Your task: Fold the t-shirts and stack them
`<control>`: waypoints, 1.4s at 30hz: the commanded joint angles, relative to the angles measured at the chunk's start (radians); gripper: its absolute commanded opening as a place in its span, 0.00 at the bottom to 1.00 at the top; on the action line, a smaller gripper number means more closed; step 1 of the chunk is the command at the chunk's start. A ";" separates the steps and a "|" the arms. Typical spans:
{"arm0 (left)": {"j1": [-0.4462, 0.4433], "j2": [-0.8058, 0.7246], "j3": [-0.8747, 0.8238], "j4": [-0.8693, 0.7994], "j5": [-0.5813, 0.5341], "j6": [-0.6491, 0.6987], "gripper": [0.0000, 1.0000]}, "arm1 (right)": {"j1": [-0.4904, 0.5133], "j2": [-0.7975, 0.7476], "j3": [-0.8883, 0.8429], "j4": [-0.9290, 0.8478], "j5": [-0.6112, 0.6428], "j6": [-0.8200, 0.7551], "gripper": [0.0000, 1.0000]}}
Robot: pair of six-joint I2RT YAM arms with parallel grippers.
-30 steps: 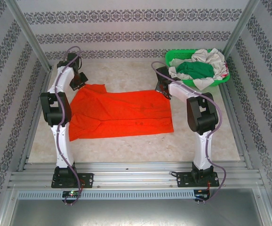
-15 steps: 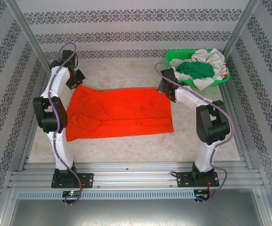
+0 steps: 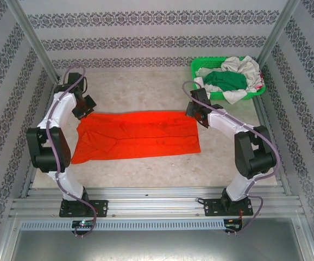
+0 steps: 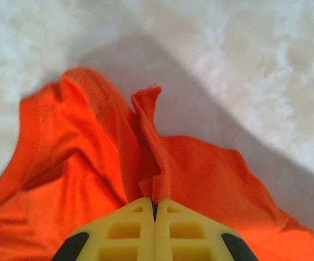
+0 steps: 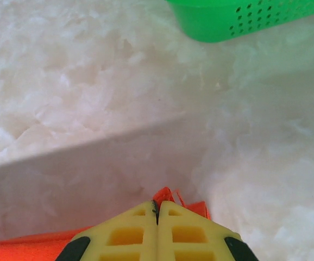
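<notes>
The pale table [image 3: 146, 87] carried the orange-red t-shirt [image 3: 140, 133], which lay across its middle as a long band, sleeve end to the left, well apart from the green basket [image 3: 200, 65] in the far right corner. In that basket a dark green t-shirt [image 3: 225, 81] sat bundled with a white t-shirt [image 3: 244, 66], both unfolded.

The left pincer [image 3: 86, 109] was clamped tight on a raised ridge of cloth at the shirt's far left edge; its wrist view showed the pleat running straight into the closed jaws. The right pincer [image 3: 196, 111] was likewise pressed shut on the far right corner, only a small tip of orange showing past its fingers.

The step in hand looked like a lengthwise fold, far edge toward near. To do it well, both arms should probably travel together at one height, keep the edge taut between them, lay it along the near hem, and let go only once the cloth lies flat.
</notes>
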 commanded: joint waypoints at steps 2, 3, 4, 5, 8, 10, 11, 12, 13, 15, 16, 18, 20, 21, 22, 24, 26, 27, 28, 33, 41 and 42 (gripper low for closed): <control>0.009 -0.109 -0.105 0.034 -0.003 -0.030 0.00 | 0.008 -0.056 -0.048 0.015 -0.016 -0.013 0.00; 0.009 -0.129 -0.131 0.036 0.000 -0.033 0.00 | 0.009 -0.062 -0.059 0.013 -0.019 -0.013 0.00; 0.009 -0.150 -0.157 0.036 0.004 -0.035 0.00 | 0.012 -0.069 -0.068 0.012 -0.021 -0.012 0.00; 0.009 -0.167 -0.178 0.035 0.005 -0.036 0.00 | 0.013 -0.075 -0.076 0.012 -0.022 -0.013 0.00; 0.009 -0.223 -0.240 0.025 -0.005 -0.041 0.00 | 0.017 -0.090 -0.102 0.015 -0.021 -0.013 0.00; 0.009 -0.254 -0.272 0.009 -0.018 -0.047 0.00 | 0.015 -0.097 -0.112 0.012 -0.020 -0.016 0.00; 0.009 -0.266 -0.282 0.003 -0.021 -0.049 0.00 | 0.015 -0.100 -0.114 0.010 -0.021 -0.019 0.00; 0.009 -0.280 -0.292 -0.006 -0.025 -0.054 0.00 | 0.016 -0.102 -0.116 0.008 -0.022 -0.021 0.00; 0.009 -0.293 -0.301 -0.016 -0.030 -0.059 0.00 | 0.016 -0.105 -0.118 0.006 -0.025 -0.023 0.00; 0.009 -0.316 -0.316 -0.029 -0.036 -0.068 0.00 | 0.015 -0.105 -0.120 0.003 -0.032 -0.025 0.00; 0.009 -0.328 -0.324 -0.036 -0.038 -0.075 0.00 | 0.015 -0.105 -0.121 0.002 -0.035 -0.027 0.00; 0.009 -0.345 -0.339 -0.044 -0.035 -0.086 0.00 | 0.015 -0.103 -0.126 0.000 -0.036 -0.025 0.00; 0.009 -0.361 -0.353 -0.055 -0.039 -0.097 0.00 | 0.015 -0.102 -0.134 0.004 -0.039 -0.021 0.00; 0.009 -0.371 -0.363 -0.059 -0.041 -0.100 0.00 | 0.015 -0.102 -0.138 0.005 -0.040 -0.018 0.00; 0.009 -0.380 -0.372 -0.060 -0.045 -0.103 0.00 | 0.015 -0.103 -0.143 0.006 -0.042 -0.014 0.00; 0.010 -0.394 -0.392 -0.063 -0.054 -0.106 0.01 | 0.015 -0.106 -0.152 0.008 -0.045 -0.008 0.00; 0.010 -0.400 -0.410 -0.058 -0.058 -0.107 0.01 | 0.015 -0.111 -0.167 0.012 -0.048 -0.002 0.00; 0.010 -0.399 -0.420 -0.055 -0.059 -0.109 0.01 | 0.015 -0.114 -0.175 0.012 -0.050 0.003 0.00; 0.010 -0.397 -0.431 -0.051 -0.059 -0.111 0.01 | 0.015 -0.117 -0.182 0.014 -0.052 0.007 0.00; 0.011 -0.394 -0.468 -0.032 -0.058 -0.118 0.00 | 0.017 -0.135 -0.215 0.015 -0.058 0.030 0.00; 0.013 -0.395 -0.509 -0.016 -0.067 -0.106 0.01 | 0.023 -0.139 -0.253 0.005 -0.069 0.056 0.00; 0.016 -0.395 -0.516 -0.014 -0.073 -0.104 0.01 | 0.026 -0.138 -0.256 0.004 -0.071 0.060 0.00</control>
